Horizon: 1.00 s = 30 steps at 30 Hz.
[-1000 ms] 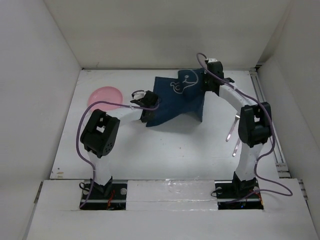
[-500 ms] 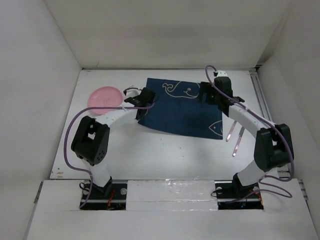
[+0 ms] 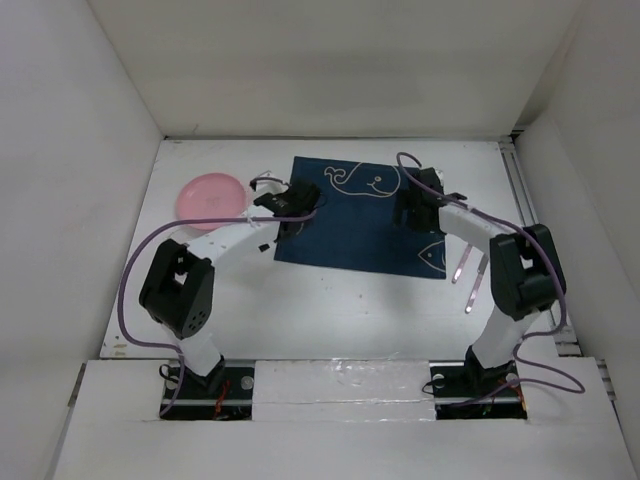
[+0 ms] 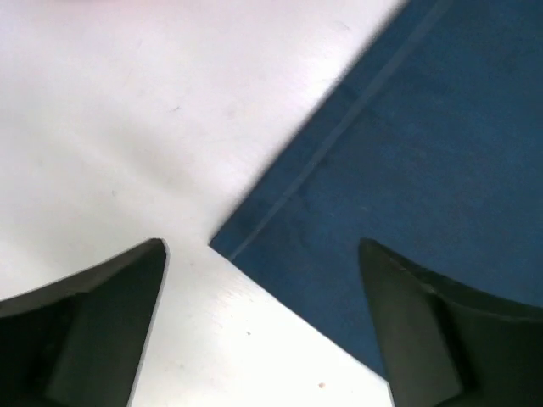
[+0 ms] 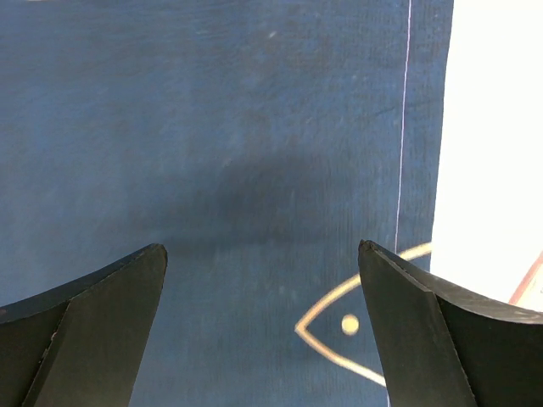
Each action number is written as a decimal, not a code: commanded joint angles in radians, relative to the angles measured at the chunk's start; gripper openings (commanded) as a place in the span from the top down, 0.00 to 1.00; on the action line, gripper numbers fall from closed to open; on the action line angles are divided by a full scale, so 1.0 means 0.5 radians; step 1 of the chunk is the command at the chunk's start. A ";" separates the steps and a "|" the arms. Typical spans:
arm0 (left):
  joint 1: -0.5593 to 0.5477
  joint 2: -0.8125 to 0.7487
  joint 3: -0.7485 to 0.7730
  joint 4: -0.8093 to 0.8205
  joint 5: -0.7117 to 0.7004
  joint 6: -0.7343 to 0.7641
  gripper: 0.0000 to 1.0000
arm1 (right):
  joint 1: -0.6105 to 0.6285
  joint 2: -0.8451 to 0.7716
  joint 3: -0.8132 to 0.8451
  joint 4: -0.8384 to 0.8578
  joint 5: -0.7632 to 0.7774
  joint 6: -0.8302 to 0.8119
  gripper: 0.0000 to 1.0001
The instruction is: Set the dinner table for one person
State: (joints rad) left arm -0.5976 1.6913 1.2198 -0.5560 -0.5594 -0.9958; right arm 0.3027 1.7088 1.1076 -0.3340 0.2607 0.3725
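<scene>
Right gripper (image 5: 261, 247) has slid toward 6 o'clock, jaws spread (empty) over the mat (image 3: 355, 225) near its 3 o'clock edge; left gripper (image 4: 263, 242), spread too, sits at its 9 o'clock edge. Table (image 3: 300, 300) lies under everything.

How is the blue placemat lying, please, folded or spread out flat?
Spread flat: the placemat shows as one full rectangle on the dinner table, whale and fish drawings exposed.

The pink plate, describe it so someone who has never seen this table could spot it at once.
Start from the white dinner table seen from above and find the navy placemat toward its far side. Left of the placemat, near the far-left corner, lies the pink plate. It is the only round pink thing there.
</scene>
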 commanded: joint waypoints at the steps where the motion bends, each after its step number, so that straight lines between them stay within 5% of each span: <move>1: -0.133 -0.097 0.394 -0.277 -0.326 -0.064 0.00 | 0.057 0.205 0.309 -0.325 0.221 0.099 0.00; 11: -0.044 0.581 0.981 -0.152 0.321 0.347 0.00 | 0.076 0.282 0.368 -0.390 0.040 0.135 0.01; 22: -0.026 0.872 0.877 -0.103 0.478 0.265 0.00 | -0.102 0.389 0.322 -0.246 -0.583 -0.055 0.13; 24: 0.038 0.928 0.877 -0.076 0.582 0.264 0.02 | -0.121 0.435 0.377 -0.246 -0.601 -0.094 0.00; 30: 0.170 0.971 0.776 0.020 0.683 0.283 0.03 | -0.078 0.644 0.680 -0.427 -0.506 -0.159 0.00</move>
State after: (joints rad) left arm -0.5579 2.1441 1.6489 -0.5732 -0.2562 -0.8501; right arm 0.2508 1.9682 1.3853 -0.5182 0.0036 0.3305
